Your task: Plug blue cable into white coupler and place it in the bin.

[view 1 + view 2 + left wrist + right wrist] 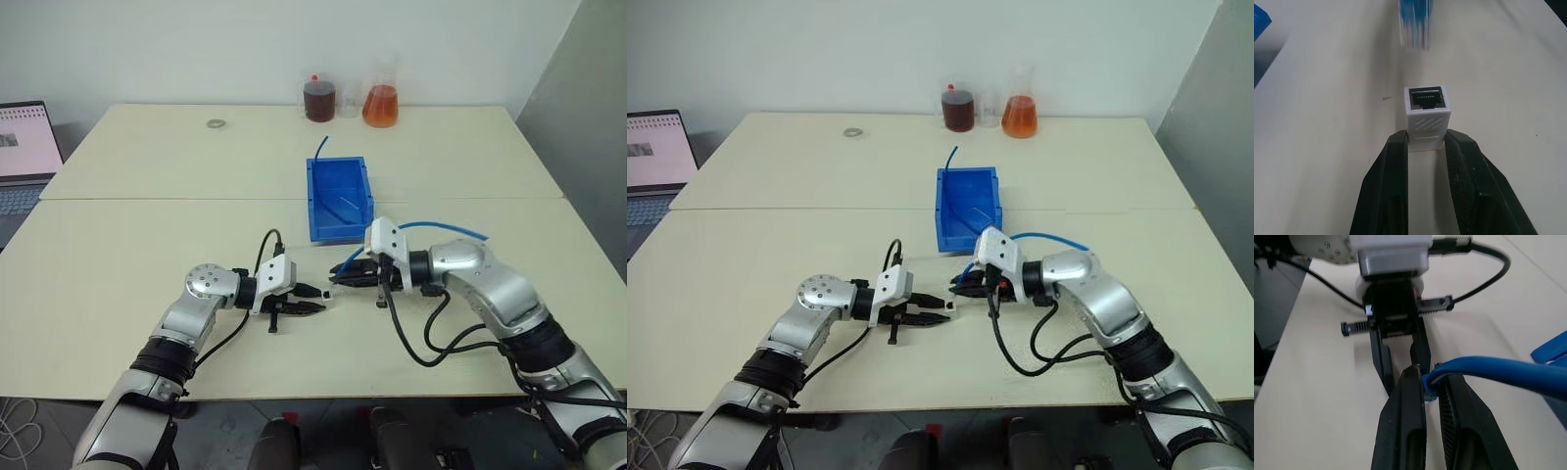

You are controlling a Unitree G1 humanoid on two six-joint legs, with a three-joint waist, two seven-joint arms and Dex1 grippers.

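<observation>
While the left gripper (pixel 1425 142) is clamping the small white boxy plastic coupler (pixel 1425 116), its socket is facing the right gripper (pixel 1431 382). That gripper's fingers are pinching the thin light-blue network cable (pixel 1498 369) near its end — plug and coupler are sitting just apart, in front of the bright blue rectangular plastic bin (pixel 339 199).

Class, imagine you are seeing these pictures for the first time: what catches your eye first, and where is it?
Two grippers meet nose to nose above the near table: the left gripper holds the white coupler, its socket facing the right gripper, which pinches the blue cable at its end. Just behind them sits the bright blue bin, and two flasks of dark and orange liquid stand at the far edge.
</observation>
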